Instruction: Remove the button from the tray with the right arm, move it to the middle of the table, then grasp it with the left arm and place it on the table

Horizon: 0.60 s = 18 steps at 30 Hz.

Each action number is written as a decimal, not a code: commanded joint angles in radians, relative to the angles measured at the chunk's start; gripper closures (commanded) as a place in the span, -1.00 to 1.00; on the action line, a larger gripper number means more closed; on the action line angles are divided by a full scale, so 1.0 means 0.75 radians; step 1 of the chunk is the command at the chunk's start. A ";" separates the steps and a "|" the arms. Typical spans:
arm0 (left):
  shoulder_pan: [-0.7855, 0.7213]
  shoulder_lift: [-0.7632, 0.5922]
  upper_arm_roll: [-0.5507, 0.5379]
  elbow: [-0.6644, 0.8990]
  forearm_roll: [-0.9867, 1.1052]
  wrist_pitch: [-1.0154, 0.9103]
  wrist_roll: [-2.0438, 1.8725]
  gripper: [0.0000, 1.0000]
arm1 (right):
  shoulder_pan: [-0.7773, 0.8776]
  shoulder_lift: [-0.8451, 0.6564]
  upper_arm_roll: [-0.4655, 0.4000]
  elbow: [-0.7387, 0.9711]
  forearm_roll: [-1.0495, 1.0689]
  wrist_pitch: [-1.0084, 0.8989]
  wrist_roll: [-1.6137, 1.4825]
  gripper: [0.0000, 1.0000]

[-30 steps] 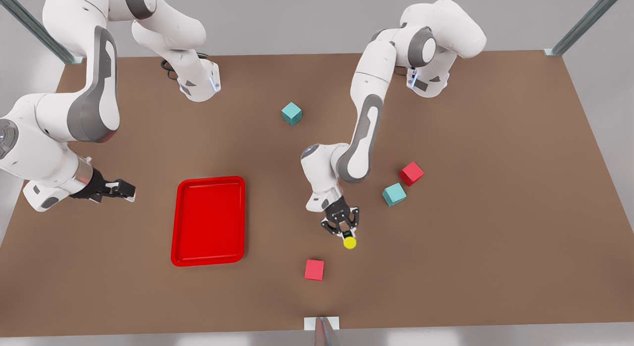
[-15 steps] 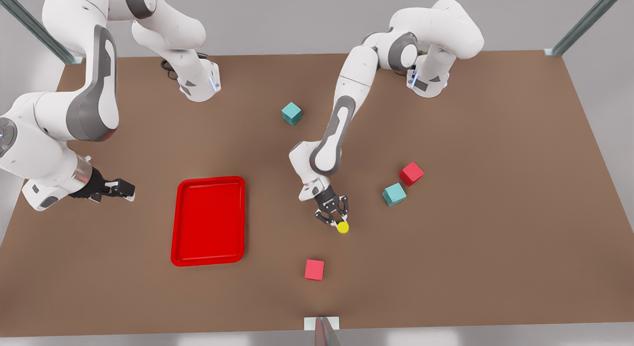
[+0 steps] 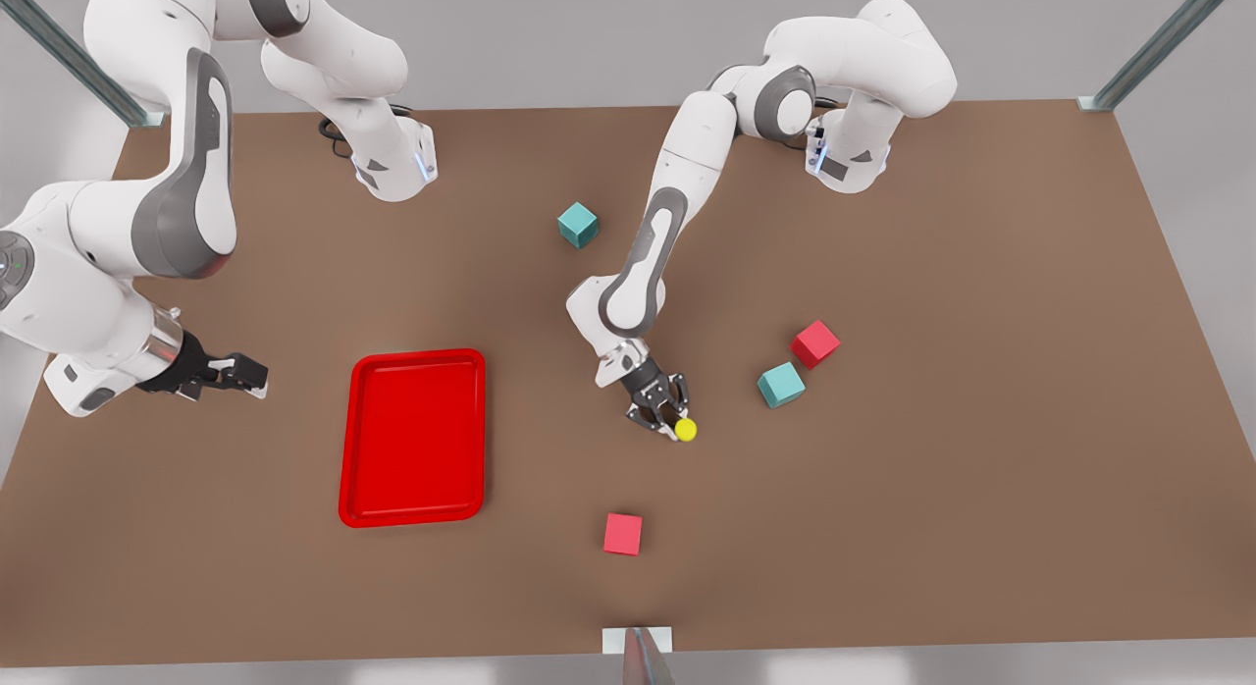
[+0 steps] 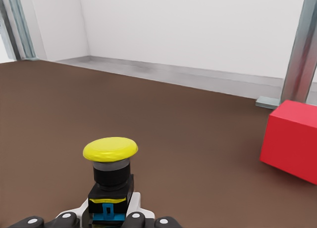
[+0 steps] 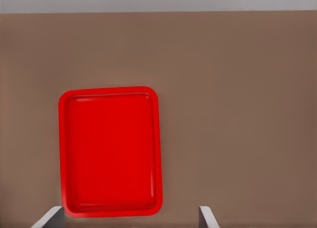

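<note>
Left gripper point(image 3: 675, 422) clamps button point(image 3: 685, 429) mid-table, tray point(image 3: 412, 437) at its 9 o'clock; right gripper point(image 3: 247, 374) wide open, waiting; risk: released tilted, top-heavy button tips or rolls

Two teal cubes point(image 3: 578, 225) point(image 3: 781, 385) and two red cubes point(image 3: 815, 343) point(image 3: 623, 534) ring the central claw, none touching it.

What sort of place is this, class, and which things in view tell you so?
Most likely a simulated robot test bench: two white arms fixed to a plain brown table, grey walls and metal frame posts around it, and coloured cubes with a red tray as props.
</note>
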State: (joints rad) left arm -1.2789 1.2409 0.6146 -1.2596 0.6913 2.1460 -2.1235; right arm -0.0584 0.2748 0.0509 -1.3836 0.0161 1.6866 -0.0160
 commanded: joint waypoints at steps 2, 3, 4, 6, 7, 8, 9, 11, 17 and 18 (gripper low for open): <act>-0.001 -0.002 0.001 0.000 0.007 -0.016 -0.333 0.30 | 0.000 0.000 0.002 0.000 0.001 -0.003 0.003 -1.00; -0.001 -0.002 0.001 0.000 0.007 -0.016 -0.335 0.30 | 0.000 0.000 0.002 0.000 0.001 -0.001 0.003 -1.00; -0.001 -0.002 0.001 0.000 0.007 -0.016 -0.335 0.29 | 0.000 0.000 0.002 -0.002 0.001 0.001 0.003 -1.00; -0.001 -0.002 0.001 0.000 0.009 -0.016 -0.333 0.18 | 0.000 0.004 0.002 -0.002 0.001 0.007 0.005 -1.00; -0.003 -0.002 0.001 0.000 0.009 -0.016 -0.333 0.16 | 0.000 0.004 0.002 -0.002 0.001 0.007 0.005 -1.00; -0.003 -0.002 0.001 0.000 0.009 -0.020 -0.333 0.13 | 0.000 0.006 0.000 -0.004 0.001 0.009 0.005 -1.00; -0.003 -0.002 0.001 0.000 0.009 -0.020 -0.333 -0.34 | 0.000 0.006 0.002 -0.002 0.001 0.011 0.005 -1.00; -0.003 -0.004 0.001 0.000 0.025 -0.022 -0.333 -0.99 | 0.000 0.006 0.002 -0.004 0.001 0.011 0.005 -1.00; -0.003 -0.010 0.003 0.000 0.025 -0.027 -0.331 -0.99 | 0.000 0.004 0.002 0.000 0.001 0.007 0.005 -1.00; -0.003 -0.012 0.003 0.000 0.025 -0.029 -0.331 -0.99 | 0.000 0.004 0.002 0.000 0.001 0.005 0.005 -1.00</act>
State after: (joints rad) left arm -1.2808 1.2332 0.6161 -1.2592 0.7138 2.1325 -2.2873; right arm -0.0583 0.2792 0.0510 -1.3840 0.0161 1.6927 -0.0133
